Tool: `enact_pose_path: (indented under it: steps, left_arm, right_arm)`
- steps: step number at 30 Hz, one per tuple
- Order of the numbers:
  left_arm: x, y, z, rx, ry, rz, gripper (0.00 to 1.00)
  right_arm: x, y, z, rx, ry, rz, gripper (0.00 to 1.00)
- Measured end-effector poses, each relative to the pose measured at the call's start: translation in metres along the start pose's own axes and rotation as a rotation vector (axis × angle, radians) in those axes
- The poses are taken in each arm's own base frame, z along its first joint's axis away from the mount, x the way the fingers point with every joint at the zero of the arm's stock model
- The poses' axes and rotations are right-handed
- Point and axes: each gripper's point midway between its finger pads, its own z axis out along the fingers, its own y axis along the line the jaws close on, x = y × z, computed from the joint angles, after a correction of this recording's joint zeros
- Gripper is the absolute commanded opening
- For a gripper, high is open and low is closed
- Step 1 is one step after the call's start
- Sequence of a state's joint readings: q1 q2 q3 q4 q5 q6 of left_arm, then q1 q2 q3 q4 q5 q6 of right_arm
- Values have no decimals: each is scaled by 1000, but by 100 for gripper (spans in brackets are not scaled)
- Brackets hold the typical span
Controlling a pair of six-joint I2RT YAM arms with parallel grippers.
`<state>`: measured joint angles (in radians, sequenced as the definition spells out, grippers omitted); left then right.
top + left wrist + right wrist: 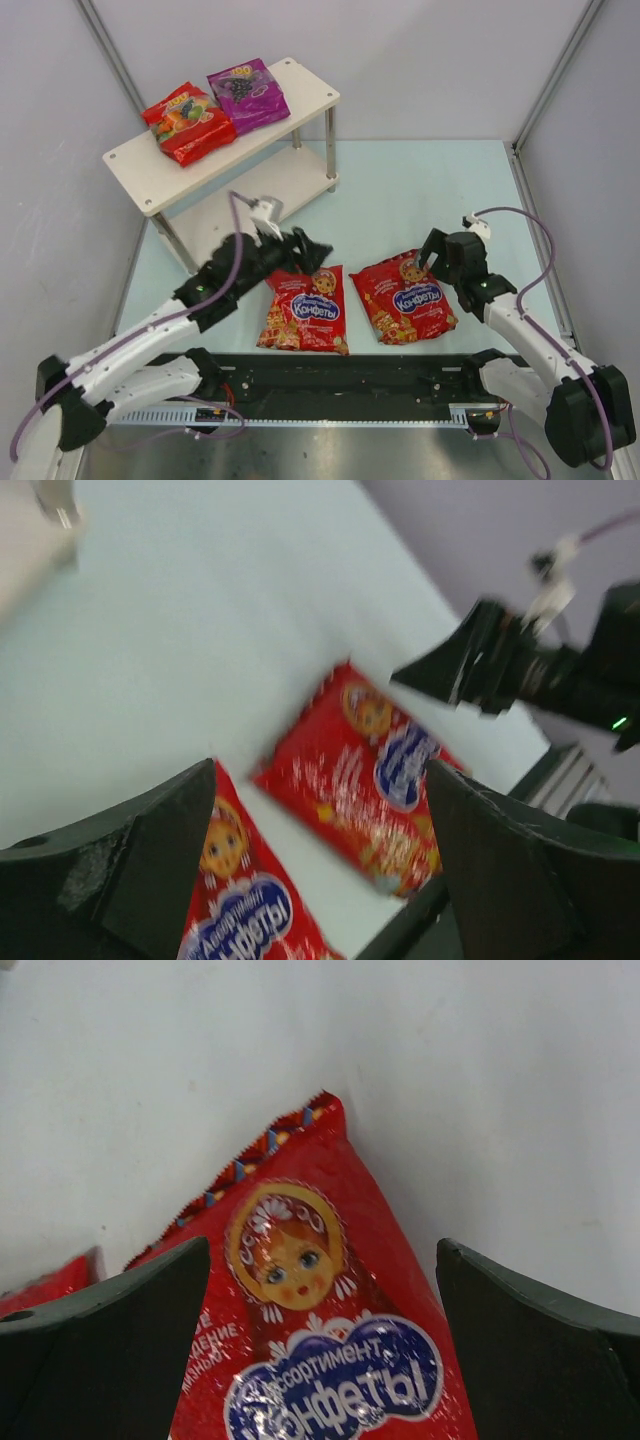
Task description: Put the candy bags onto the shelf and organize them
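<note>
- A black metal rail (pixel 350 372) is running along the bottom of the overhead view, and both white-and-black arms are rising from it.
- The table (pixel 430 185) is showing a smooth, matte, pale blue-green top. Plain grey-white walls (pixel 420 60) with thin metal corner strips are closing it in on three sides.
- The left red bag (pixel 305 308) is lying flat at lower centre. It is a glossy, crinkled plastic pouch with a blue oval logo and serrated end seams.
- The right red bag (pixel 403 297) is lying just beside it, not touching, and is turned at a slant.
- The left gripper (pixel 318 252) is hanging over the upper end of the left red bag. Its dark, wedge-shaped fingers are spread wide and are holding nothing.
- The right gripper (pixel 436 258) is hanging over the upper right corner of the right red bag, gaping just as wide with nothing in its grasp. Its wrist view is showing the bag's doll-face print and logo below the gap.
- The shelf (pixel 130 160) is standing askew at upper left, with two pale wooden boards with rounded corners on thin shiny legs.
- On its top board the fruit-print red bag (pixel 188 122) and the purple grape bag (pixel 247 93) are lying side by side, edges meeting.
</note>
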<state>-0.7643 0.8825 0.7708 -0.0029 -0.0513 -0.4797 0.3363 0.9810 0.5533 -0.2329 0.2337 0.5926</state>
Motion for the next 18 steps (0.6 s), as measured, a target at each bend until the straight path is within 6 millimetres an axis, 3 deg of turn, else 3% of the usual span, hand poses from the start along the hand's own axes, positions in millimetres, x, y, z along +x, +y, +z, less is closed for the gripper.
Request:
enact_pose_path:
  steps: [3,6,18]
  left_arm:
    - [88,-7,1,-8,199,-27,100]
    - [140,-21,-7,-4,298,-57,100]
    - [246,-61,10,-134,334,-108,100]
  right_arm:
    - [14,-14,-9,28,22,23,99]
    - [21,-22,-18,35,23,45,99]
    - [51,-38,-31,13,47,113,96]
